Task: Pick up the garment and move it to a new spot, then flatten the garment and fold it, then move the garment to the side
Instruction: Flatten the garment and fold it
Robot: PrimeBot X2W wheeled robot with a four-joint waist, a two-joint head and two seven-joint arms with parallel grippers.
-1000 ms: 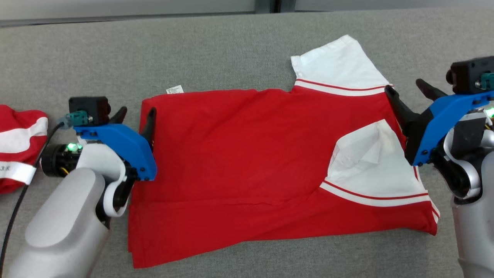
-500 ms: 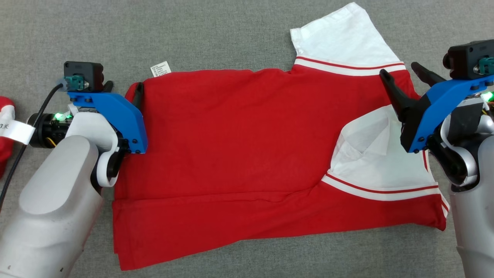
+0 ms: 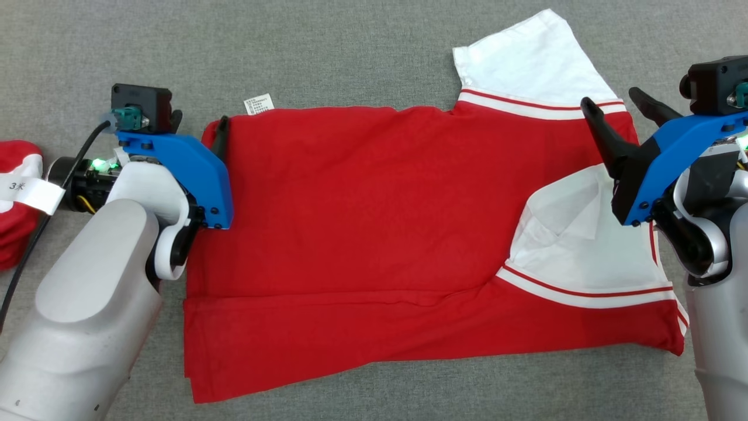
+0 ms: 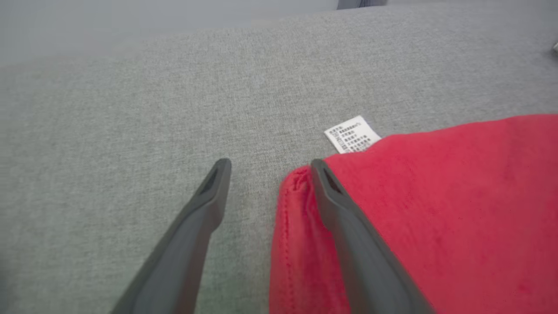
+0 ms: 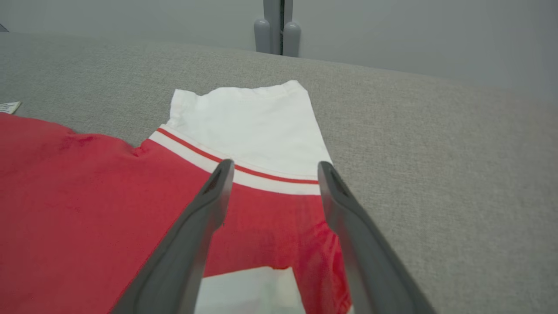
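Garment [image 3: 362,234], red with white sleeves, is lying spread across the grey padded surface [image 3: 350,52]. Left gripper [image 3: 200,118] is standing wide open at its far left corner, one finger over the red hem. Right gripper [image 3: 610,98] is gaping empty above the white-striped shoulder.

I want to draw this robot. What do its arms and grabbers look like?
The forearms are silver-grey. The left gripper and right gripper each have two long dark fingers on a blue bracket, with a black camera box on top. The left wrist has a black cable and green light.
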